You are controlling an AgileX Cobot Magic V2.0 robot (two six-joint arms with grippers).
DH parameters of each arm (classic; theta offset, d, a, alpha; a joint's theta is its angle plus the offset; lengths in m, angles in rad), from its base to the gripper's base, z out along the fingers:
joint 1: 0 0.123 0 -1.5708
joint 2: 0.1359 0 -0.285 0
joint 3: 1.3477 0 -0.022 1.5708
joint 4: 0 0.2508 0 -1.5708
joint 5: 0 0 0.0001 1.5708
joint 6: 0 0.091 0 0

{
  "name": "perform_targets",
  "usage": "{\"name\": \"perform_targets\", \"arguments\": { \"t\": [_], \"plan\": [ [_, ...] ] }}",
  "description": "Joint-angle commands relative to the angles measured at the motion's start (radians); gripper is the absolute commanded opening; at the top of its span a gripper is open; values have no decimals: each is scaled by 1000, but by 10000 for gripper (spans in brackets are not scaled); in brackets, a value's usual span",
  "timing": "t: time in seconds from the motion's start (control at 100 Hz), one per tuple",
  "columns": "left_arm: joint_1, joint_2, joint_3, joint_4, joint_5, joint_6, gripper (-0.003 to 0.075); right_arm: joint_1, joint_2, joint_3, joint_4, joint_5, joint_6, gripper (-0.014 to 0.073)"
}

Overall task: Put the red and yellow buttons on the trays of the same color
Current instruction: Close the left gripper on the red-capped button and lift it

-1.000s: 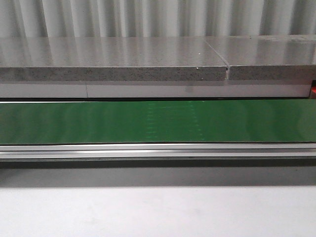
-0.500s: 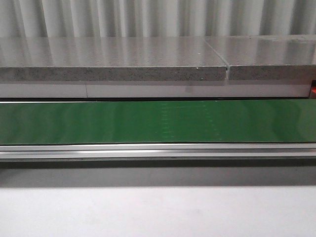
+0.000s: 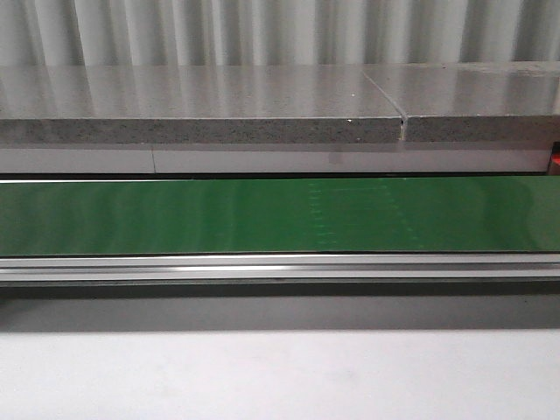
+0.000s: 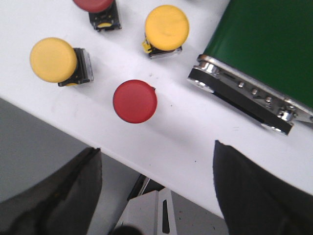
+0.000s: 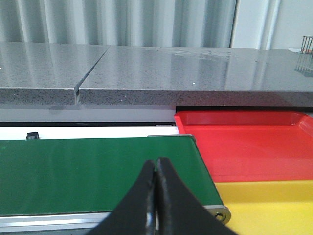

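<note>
In the left wrist view a red button (image 4: 135, 101) stands on the white table, with two yellow buttons (image 4: 54, 60) (image 4: 167, 28) and another red button (image 4: 94, 5) beyond it. My left gripper (image 4: 156, 191) is open and empty, hovering over the table's edge short of the near red button. In the right wrist view my right gripper (image 5: 156, 169) is shut and empty above the green belt (image 5: 88, 171). The red tray (image 5: 244, 142) and the yellow tray (image 5: 269, 203) lie just past the belt's end. No button or gripper shows in the front view.
The green conveyor belt (image 3: 262, 214) runs across the front view with a metal rail along its near side. Its end roller (image 4: 244, 95) lies close to the buttons. A grey stone counter (image 3: 219, 105) stands behind the belt.
The faint seam marks on the belt have shifted to the right in the front view. Nothing else has visibly changed.
</note>
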State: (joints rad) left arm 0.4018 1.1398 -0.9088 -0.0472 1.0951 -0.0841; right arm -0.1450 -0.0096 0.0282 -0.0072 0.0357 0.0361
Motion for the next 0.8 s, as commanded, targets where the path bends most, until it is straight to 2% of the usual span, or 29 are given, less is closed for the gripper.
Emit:
{"name": "perform_targets", "arguments": {
  "t": [0.0, 0.17, 0.38, 0.79],
  "plan": [
    [25, 26, -31, -17, -6, 0, 452, -6, -16, -5, 1, -82, 0, -56],
    [53, 127, -31, -28, 46, 0, 452, -6, -16, -5, 1, -82, 0, -56],
    [55, 244, -31, -26, 46, 0, 452, -6, -16, -5, 1, -82, 0, -56],
    [55, 390, -35, -22, -84, 0, 451, -6, -16, -5, 1, -82, 0, -56]
  ]
}}
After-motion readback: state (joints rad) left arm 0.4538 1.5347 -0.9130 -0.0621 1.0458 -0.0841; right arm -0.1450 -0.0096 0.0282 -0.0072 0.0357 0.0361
